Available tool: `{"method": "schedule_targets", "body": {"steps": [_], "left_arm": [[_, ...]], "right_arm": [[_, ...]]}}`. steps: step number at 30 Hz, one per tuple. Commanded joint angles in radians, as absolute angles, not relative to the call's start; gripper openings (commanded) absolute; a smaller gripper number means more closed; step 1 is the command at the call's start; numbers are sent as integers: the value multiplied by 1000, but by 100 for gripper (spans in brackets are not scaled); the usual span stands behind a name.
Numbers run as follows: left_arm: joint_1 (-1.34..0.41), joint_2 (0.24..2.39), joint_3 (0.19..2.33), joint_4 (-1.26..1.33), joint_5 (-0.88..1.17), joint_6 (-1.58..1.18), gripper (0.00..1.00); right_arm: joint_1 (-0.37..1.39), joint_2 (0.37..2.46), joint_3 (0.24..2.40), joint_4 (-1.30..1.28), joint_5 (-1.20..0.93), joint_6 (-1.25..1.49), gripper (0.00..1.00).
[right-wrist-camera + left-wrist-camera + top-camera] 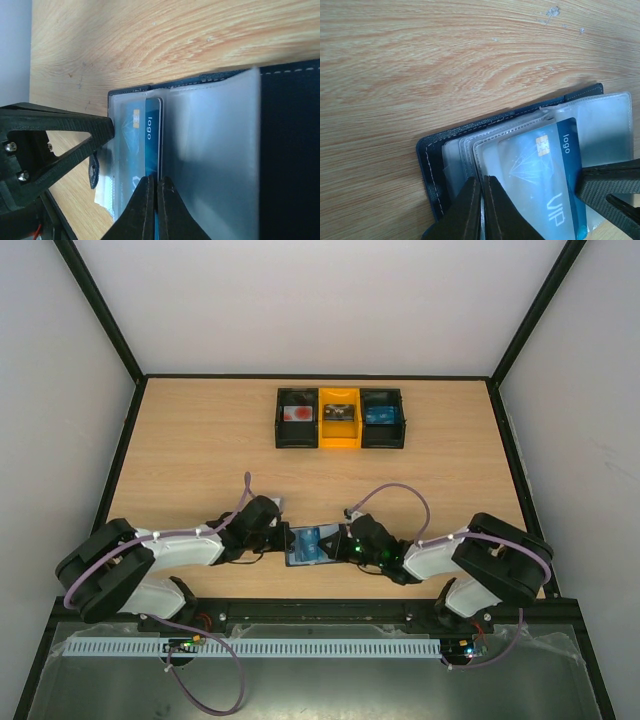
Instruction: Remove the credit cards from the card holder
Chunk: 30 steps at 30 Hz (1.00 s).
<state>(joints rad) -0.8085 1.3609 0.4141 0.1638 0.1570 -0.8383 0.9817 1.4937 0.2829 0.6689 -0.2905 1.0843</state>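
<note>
The dark navy card holder (308,545) lies open on the table between both arms, its clear sleeves fanned out. A blue credit card (555,175) printed "VIP" and "logo" sticks partway out of a sleeve. My left gripper (283,538) (481,200) is shut, pinching the edge of a clear sleeve by the holder's navy cover (432,160). My right gripper (340,540) (156,200) is shut on the long edge of the blue card (152,140), next to a grey sleeve and the navy cover (290,150). Any other cards in the holder are hidden.
A row of three small bins stands at the back of the table: black (297,417), yellow (339,417) and black (383,417), each with something inside. Black frame rails border the wooden table (200,460) on both sides.
</note>
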Motion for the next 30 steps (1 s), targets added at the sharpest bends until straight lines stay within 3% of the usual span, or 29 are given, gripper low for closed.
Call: {"method": "schedule_targets", "body": {"steps": [1, 4, 9, 15, 25, 30], "left_arm": [[-810, 1361, 388, 122, 148, -833, 5], [-810, 1366, 390, 133, 159, -831, 4], [-810, 1361, 391, 132, 163, -830, 3], [-809, 1360, 392, 130, 161, -833, 3], [-809, 1362, 392, 132, 162, -837, 3], [-810, 1368, 390, 136, 162, -838, 3]], "right_arm": [[989, 1442, 262, 633, -234, 1070, 2], [989, 1434, 259, 627, -231, 1071, 2], [988, 1464, 266, 651, -263, 1077, 13], [989, 1500, 270, 686, -281, 1079, 18], [988, 1532, 269, 737, -307, 1074, 16], [988, 1510, 255, 733, -289, 1078, 3]]}}
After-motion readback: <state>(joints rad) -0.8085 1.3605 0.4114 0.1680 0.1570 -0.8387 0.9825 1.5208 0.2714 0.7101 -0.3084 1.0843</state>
